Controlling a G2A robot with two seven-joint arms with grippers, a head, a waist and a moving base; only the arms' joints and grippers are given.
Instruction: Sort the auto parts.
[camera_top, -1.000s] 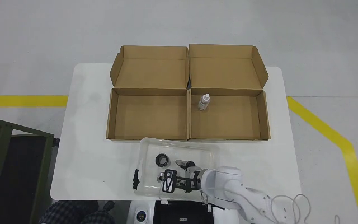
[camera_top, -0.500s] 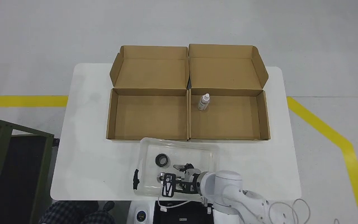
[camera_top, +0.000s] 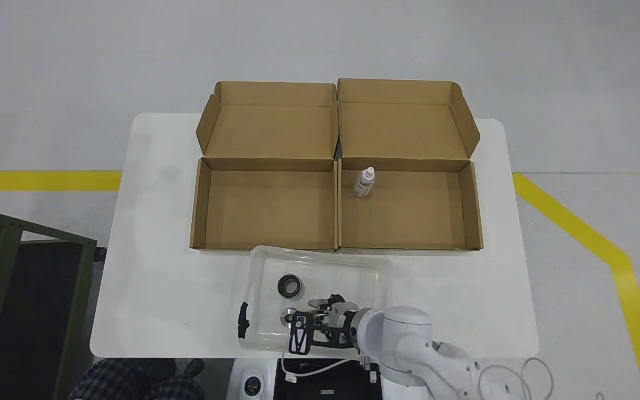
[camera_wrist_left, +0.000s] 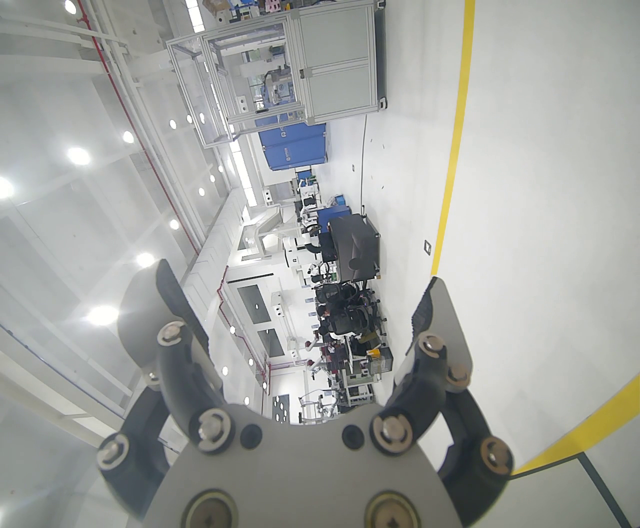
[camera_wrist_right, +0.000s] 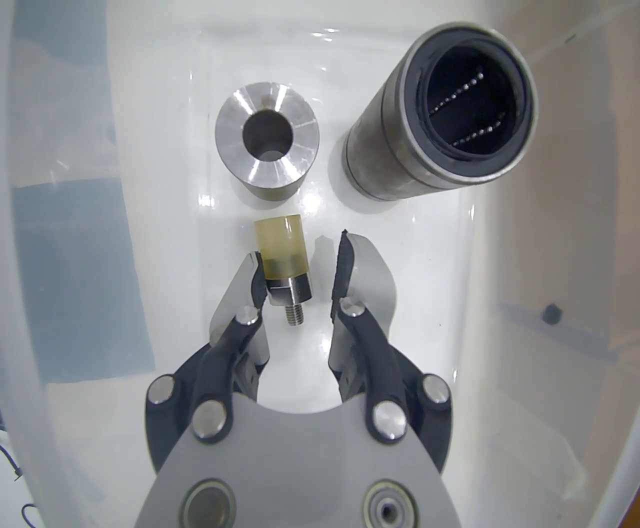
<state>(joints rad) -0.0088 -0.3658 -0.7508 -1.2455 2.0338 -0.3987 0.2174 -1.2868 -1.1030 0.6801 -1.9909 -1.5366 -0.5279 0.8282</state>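
My right gripper (camera_wrist_right: 298, 248) is down inside the clear plastic bin (camera_top: 262, 262) near the table's front edge, open. A small yellowish rubber bumper with a threaded metal stud (camera_wrist_right: 282, 260) lies between its fingers, touching one pad while the other stands apart. Just beyond it stand a short silver bushing (camera_wrist_right: 267, 137) and a larger grey linear bearing (camera_wrist_right: 440, 115) with a black-lined bore. From above, the right gripper (camera_top: 305, 327) sits low in the bin, near the bearing (camera_top: 291, 285). My left gripper (camera_wrist_left: 300, 280) is open, holds nothing and points out at the room.
Two open cardboard boxes stand side by side behind the bin: the left box (camera_top: 265, 210) holds nothing, the right box (camera_top: 440, 215) holds a small white bottle (camera_top: 364, 182). A black part (camera_top: 243, 320) hangs on the bin's left edge. The bin walls close in around my right gripper.
My right gripper has shifted a little to the left and toward the table's front inside the bin. The boxes, bottle and bearing have stayed put.
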